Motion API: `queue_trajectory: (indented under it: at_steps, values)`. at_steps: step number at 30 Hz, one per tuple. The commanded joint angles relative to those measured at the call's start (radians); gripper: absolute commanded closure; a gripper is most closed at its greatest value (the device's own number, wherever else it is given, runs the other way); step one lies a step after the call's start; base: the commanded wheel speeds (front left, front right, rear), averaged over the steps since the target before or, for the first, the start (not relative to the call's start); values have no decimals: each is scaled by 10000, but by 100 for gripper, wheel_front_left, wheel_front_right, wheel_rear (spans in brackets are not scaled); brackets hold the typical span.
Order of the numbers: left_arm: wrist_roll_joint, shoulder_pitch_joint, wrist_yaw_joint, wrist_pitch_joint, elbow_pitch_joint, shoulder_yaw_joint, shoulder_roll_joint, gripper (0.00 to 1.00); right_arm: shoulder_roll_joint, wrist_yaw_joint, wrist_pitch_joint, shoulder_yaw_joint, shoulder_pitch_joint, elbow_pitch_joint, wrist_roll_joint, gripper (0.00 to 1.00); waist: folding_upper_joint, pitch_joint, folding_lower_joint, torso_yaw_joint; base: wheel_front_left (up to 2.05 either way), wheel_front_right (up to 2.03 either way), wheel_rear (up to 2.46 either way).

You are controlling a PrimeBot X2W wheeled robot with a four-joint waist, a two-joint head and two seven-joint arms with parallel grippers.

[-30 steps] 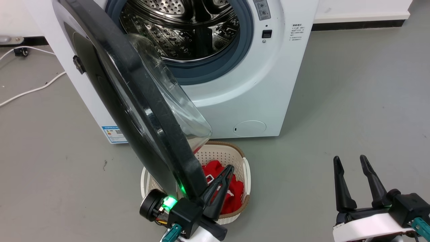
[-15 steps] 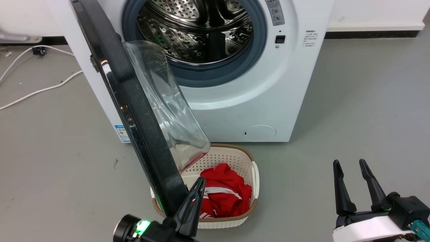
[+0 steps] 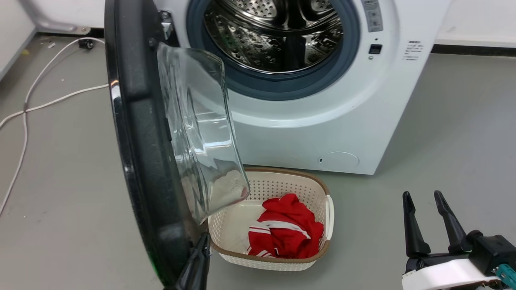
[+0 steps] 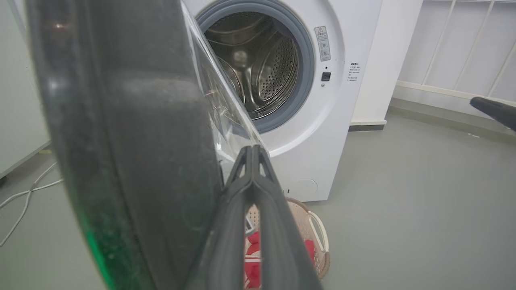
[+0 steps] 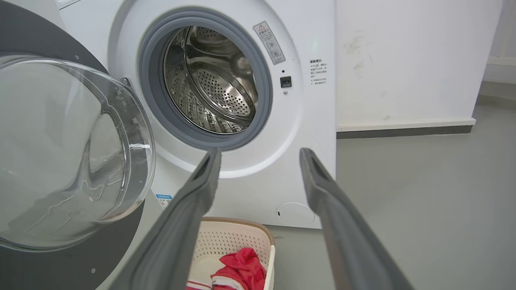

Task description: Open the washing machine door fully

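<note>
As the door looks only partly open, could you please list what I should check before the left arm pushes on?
1. Is the washing machine door fully open: not ok, it stands roughly square to the front of the washing machine.
2. Is the left end effector placed to push: ok, shut, apparently against the door's inner rim.
3. Is the right end effector out of the way: ok, open, apart from the door.
4. Is the basket off the swing path: ok, it sits on the door's inner side.
5. Will the door pass over the white cable: cannot tell.
</note>
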Motion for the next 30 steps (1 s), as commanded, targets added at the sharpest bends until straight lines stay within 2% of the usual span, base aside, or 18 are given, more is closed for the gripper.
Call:
queue_trajectory:
  at_steps: [1,10,16,25,30]
  values:
    - [66,211,190,28,-146,249,43,100,14,-3,-18,-59,76,-22,-63,0,0,81,0,245,0,0,0]
    - [59,717,758,27,-576,1268,-50,100,14,-3,-18,-130,43,60,-86,0,0,136,0,776,0,0,0]
    - [-84,768,911,28,-519,2183,26,100,14,-3,-9,-146,4,52,-116,0,0,154,0,870,0,0,0]
    - [-619,-176,609,27,164,4107,473,100,14,-3,140,-126,-178,-58,-184,0,0,334,0,842,0,0,0]
    - [-837,-854,294,27,900,5098,940,100,14,-3,224,-57,-281,-134,-212,0,0,511,0,682,0,0,0]
